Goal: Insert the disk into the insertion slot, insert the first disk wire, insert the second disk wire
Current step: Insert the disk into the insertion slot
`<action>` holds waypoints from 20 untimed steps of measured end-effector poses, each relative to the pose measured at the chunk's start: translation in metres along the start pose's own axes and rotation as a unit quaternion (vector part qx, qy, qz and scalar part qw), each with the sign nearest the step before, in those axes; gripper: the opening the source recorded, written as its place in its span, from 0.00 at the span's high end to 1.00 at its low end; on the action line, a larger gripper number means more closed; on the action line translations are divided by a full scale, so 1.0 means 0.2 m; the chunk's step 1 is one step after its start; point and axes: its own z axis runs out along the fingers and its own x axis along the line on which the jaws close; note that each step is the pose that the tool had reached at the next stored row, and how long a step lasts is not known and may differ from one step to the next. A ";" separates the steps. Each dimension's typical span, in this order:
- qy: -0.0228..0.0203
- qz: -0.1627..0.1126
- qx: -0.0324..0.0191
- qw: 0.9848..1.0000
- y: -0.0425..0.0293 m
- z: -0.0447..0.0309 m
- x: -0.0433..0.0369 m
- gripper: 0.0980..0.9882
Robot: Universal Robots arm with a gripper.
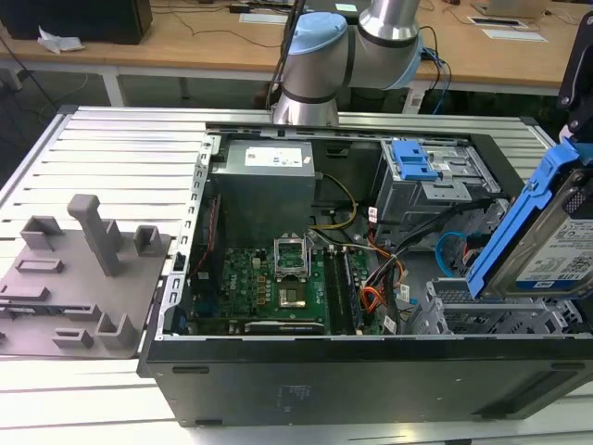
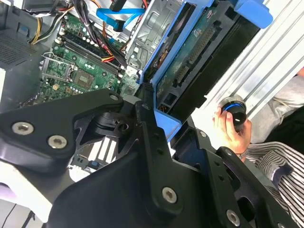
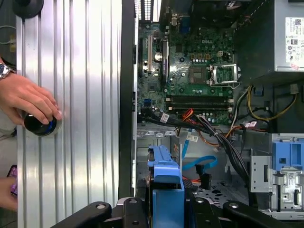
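Case: black open-sided computer tower, lying flat
Slot: low light grey perforated sheet-metal cage, at exterior view's right, not yet filled
Disk: silver rectangular hard drive in bright blue plastic carrier, steeply tilted above the cage
Claw: black gripper, clamped on the carrier
Care: probably best levelling carrier with cage mouth, clear of loose black and orange cables

White printed labels on disk and power supply, wording illegible
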 end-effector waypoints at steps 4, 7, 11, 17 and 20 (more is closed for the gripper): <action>0.000 0.000 0.000 1.000 0.000 0.009 0.000 0.70; 0.000 0.000 0.000 1.000 -0.001 0.020 0.000 0.70; 0.000 0.000 0.000 1.000 -0.001 0.030 0.000 0.70; 0.000 0.000 0.000 1.000 -0.002 0.041 0.000 0.70; 0.000 0.000 0.000 1.000 -0.002 0.048 0.000 0.70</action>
